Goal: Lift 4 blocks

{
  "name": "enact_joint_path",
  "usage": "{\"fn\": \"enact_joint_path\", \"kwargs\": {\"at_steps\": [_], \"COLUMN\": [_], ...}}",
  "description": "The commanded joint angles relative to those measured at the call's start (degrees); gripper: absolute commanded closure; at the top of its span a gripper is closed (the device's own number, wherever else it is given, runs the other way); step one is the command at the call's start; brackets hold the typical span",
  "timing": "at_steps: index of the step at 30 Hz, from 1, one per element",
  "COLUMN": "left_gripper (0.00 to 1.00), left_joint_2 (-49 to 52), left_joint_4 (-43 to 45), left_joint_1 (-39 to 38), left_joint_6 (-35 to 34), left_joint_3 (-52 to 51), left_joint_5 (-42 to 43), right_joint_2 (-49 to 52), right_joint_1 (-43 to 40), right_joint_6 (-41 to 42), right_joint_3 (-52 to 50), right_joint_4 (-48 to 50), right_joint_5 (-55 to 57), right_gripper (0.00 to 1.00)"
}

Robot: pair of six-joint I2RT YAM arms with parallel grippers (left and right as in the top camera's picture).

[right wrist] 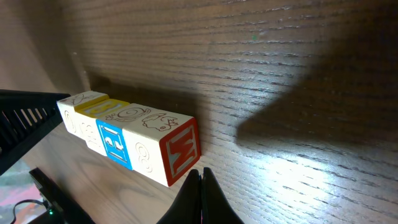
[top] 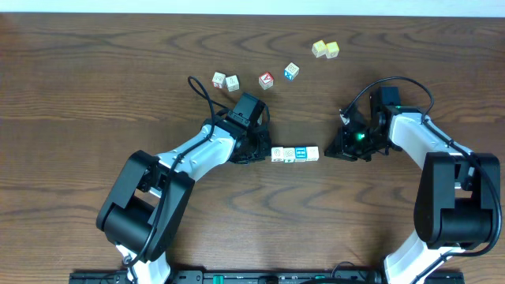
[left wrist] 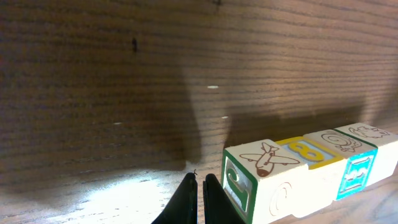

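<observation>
4 blocks (top: 295,154) in a tight row, flat on the surface (top: 95,95), abt centre; L claw (left wrist: 200,182) tips together, empty, just beside row's left end, maybe touching; R claw (right wrist: 200,175) tips together too, empty, near row's right end; farther back, red-faced cube (top: 267,80); farthest, to the right, two yellow cubes (top: 325,50) side by side.

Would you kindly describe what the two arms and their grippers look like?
The left arm and right arm share a design: white shells on the links, bulky black joints and bases. A thin black cable loops near each wrist. A green light glows at the right wrist. The left gripper and right gripper end in slim, black, tapering fingers.
</observation>
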Motion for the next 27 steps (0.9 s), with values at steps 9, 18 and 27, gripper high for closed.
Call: {"fn": "enact_joint_path", "kwargs": {"at_steps": [9, 18, 27], "left_gripper": [0.93, 0.93, 0.93], "left_joint_2": [0.31, 0.31, 0.31], "left_joint_4": [-0.37, -0.61, -0.90], "left_joint_1": [-0.09, -0.09, -0.09], "left_joint_6": [0.04, 0.50, 1.51], "left_joint_3": [0.02, 0.02, 0.02], "left_joint_5": [2.84, 3.91, 3.91], "right_joint_2": [0.15, 0.15, 0.15], "right_joint_1": [1.25, 3.21, 3.23], "right_joint_6": [-1.09, -1.07, -0.92], "right_joint_3": [0.63, 0.63, 0.63], "right_joint_4": [0.59, 2.34, 2.12], "right_joint_5": [-1.29, -1.03, -0.85], "right_gripper": [0.99, 0.99, 0.99]}}
